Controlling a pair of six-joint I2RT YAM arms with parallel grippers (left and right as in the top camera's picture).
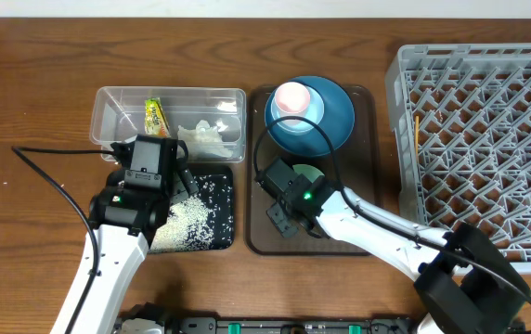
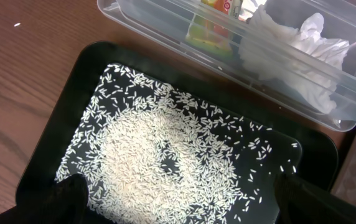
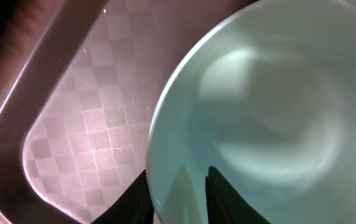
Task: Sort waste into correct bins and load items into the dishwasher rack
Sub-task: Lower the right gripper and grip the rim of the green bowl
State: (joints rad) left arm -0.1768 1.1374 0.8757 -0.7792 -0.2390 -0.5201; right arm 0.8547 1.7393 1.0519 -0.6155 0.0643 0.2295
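The clear container [image 1: 117, 104] holds the yellow-green snack wrapper [image 1: 155, 116] and the white tissue [image 1: 205, 137]; both also show in the left wrist view, wrapper [image 2: 206, 34] and tissue [image 2: 290, 53]. The black tray [image 1: 226, 206] holds loose rice [image 2: 165, 162]. My left gripper [image 2: 178, 186] is open and empty just above the rice. My right gripper [image 3: 178, 180] is partly open around the rim of the mint-green bowl [image 3: 265, 112], one finger outside and one inside. The pink cup [image 1: 292, 96] sits in the light blue bowl [image 1: 289, 122] on the dark blue plate [image 1: 340, 116]. Chopsticks [image 1: 417, 130] lie in the grey rack [image 1: 488, 139].
The brown serving tray [image 1: 363, 176] carries the stacked dishes and the mint-green bowl [image 1: 311, 173]; its checkered floor shows in the right wrist view [image 3: 84, 106]. The black tray sits right against the clear container. A black cable [image 1: 47, 176] trails left of the left arm.
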